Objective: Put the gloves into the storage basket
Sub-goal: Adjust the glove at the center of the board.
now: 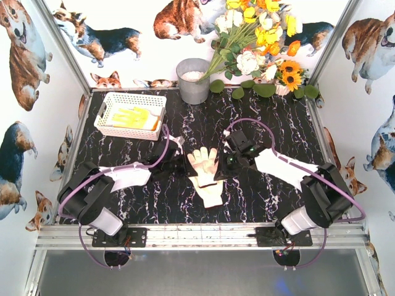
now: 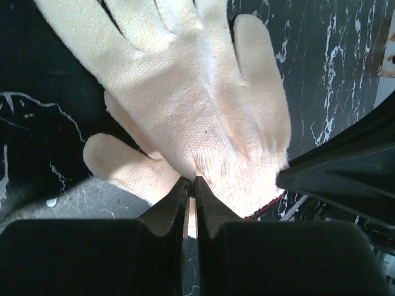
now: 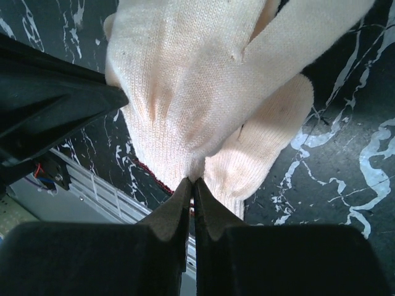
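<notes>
A cream-white glove (image 1: pixel 202 162) lies mid-table, fingers pointing away, on top of a peach-tan glove (image 1: pixel 209 192). My left gripper (image 1: pixel 181 162) is at its left edge and my right gripper (image 1: pixel 224 164) at its right edge. In the left wrist view the left gripper (image 2: pixel 192 179) is shut, pinching a fold of the cream-white glove (image 2: pixel 185 92) near the cuff. The right gripper (image 3: pixel 193 180) is likewise shut on that glove (image 3: pixel 179 80). The peach-tan glove's thumb (image 2: pixel 120 161) shows beneath. The white lattice storage basket (image 1: pixel 106 125) sits far left and holds a yellow glove (image 1: pixel 137 117).
A grey metal bucket (image 1: pixel 193 80) stands at the back centre, with a bunch of artificial flowers (image 1: pixel 256 43) to its right. Corgi-print walls close in three sides. An aluminium rail (image 1: pixel 203 234) runs along the near edge.
</notes>
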